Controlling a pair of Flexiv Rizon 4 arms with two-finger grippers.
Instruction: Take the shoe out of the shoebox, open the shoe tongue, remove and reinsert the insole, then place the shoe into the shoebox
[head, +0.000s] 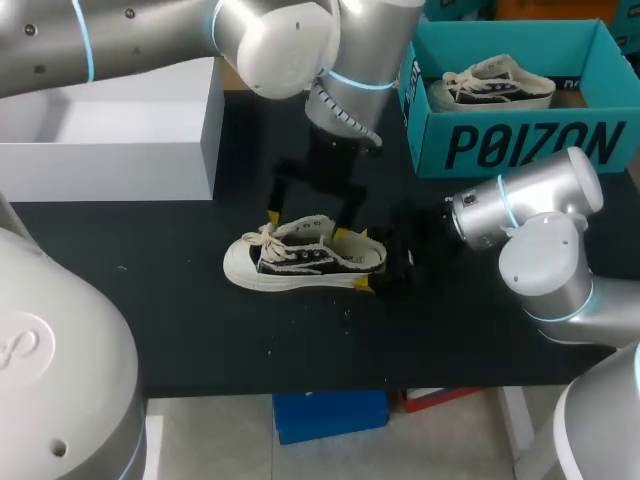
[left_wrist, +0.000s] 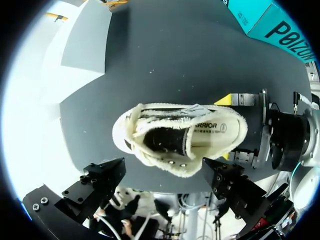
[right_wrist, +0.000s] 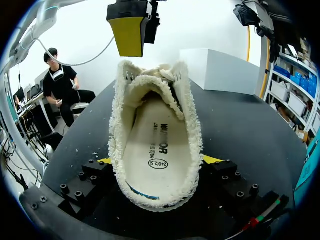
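I am gripping the shoe (head: 300, 262) by its heel with my right pincer (head: 368, 260), one yellow tip pressing on each side. The shoe is resting on its sole at the middle of the table (head: 180, 330), toe pointing toward the left edge. My left pincer (head: 308, 222) is hanging wide open above the shoe's opening. A second shoe (head: 492, 84) is lying in the box (head: 520, 145) at the far right corner.

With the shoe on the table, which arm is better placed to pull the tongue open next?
Left, probably. The left gripper is open and hangs right over the shoe and its opening, while the right gripper is shut on the heel, steadying it.
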